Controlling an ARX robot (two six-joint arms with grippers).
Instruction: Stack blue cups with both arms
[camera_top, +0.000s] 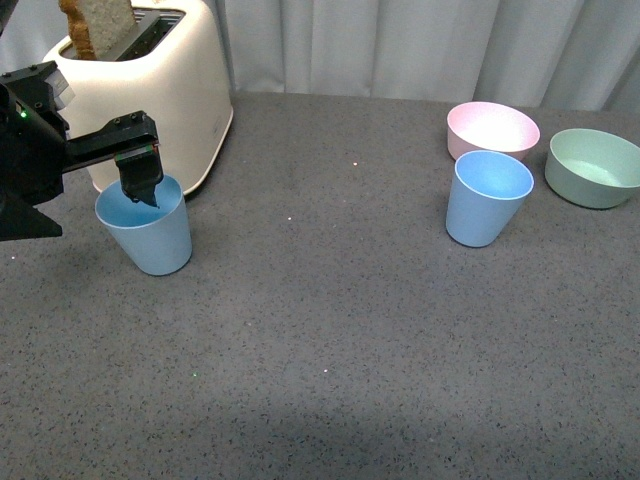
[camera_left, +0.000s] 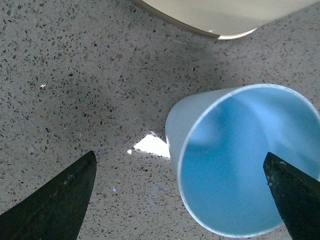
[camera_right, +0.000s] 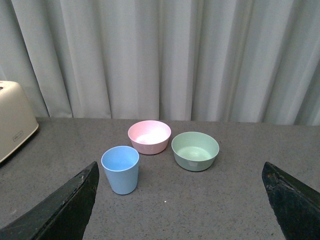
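Though the toaster label (camera_right: 17, 135) is illegible, left gripper (camera_left: 180, 156) gapes astride one blue cup's (camera_left: 235, 170) rim; right gripper (camera_right: 180, 164) gapes.

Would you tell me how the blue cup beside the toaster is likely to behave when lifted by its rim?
The blue cup looks thin-walled plastic, so probably light and slightly flexible under the left gripper. Tall, tapering to a narrow base, it may tip if nudged.

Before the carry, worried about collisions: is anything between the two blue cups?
Nothing visible: only bare grey tabletop lies between the light blue plastic tumbler at the left claw and its twin.
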